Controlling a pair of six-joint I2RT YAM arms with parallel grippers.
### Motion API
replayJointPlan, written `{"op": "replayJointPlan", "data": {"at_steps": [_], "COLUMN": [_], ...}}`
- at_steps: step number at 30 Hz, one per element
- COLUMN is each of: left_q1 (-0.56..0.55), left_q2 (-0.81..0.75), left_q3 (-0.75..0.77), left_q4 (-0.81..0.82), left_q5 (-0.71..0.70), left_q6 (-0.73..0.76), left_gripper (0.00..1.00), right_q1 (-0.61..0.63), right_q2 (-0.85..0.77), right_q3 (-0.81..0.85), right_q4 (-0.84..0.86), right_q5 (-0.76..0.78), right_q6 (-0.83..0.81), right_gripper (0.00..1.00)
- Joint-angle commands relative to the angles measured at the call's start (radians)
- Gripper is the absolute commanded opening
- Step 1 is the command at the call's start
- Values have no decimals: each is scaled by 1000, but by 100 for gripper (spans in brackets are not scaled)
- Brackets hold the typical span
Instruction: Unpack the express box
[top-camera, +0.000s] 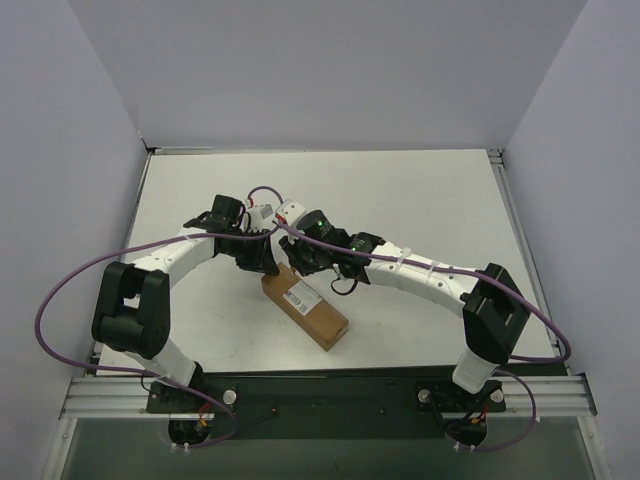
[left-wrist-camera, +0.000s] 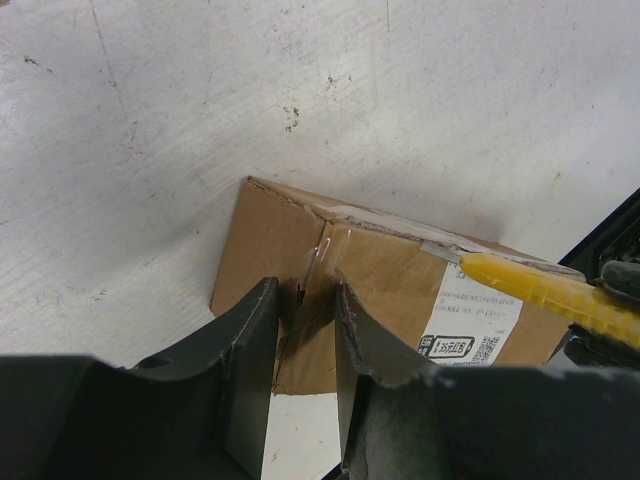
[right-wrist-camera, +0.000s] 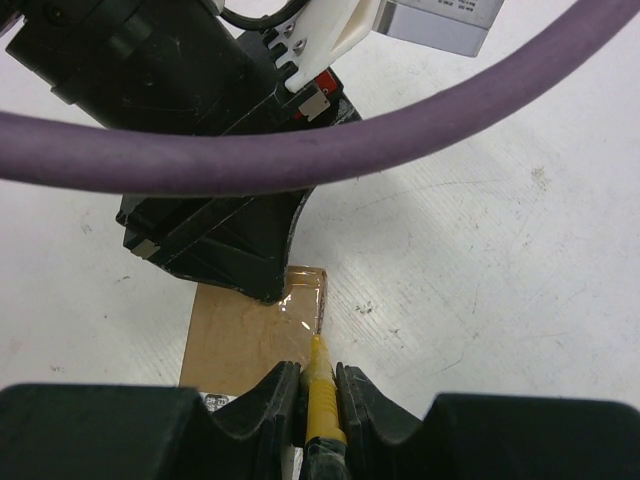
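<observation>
Right gripper (right-wrist-camera: 318, 385) clamps yellow utility knife (right-wrist-camera: 322, 400), blade at taped end of express box (top-camera: 305, 306). Left gripper (left-wrist-camera: 305, 335) narrow, straddling box end near desk (top-camera: 420, 200) center; overhead view hides knife.

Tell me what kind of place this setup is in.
Probably a robot lab test cell: plain white walls enclose a scuffed white table, with only a taped express box and a yellow utility knife on hand.

Overhead camera looks down from behind the arm bases, six o'clock. Both wrist cameras sit close, looking past their fingers; all three share the express box (top-camera: 305, 306) end.
</observation>
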Motion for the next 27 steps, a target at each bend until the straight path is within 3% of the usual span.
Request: {"op": "replayJointPlan", "data": {"at_steps": [1, 27], "left_q1": [-11, 64], "left_q2": [82, 60], "left_q3": [-66, -83], "left_q4": [-67, -58], "left_q5": [-166, -150], "left_q6": [33, 8], "left_gripper": [33, 29], "right_q1": [7, 24], "right_q2": [3, -60], "right_q3": [5, 16], "right_q4": [-24, -291], "right_q5": [0, 3], "right_q6": [-9, -9], "right_gripper": [0, 0]}}
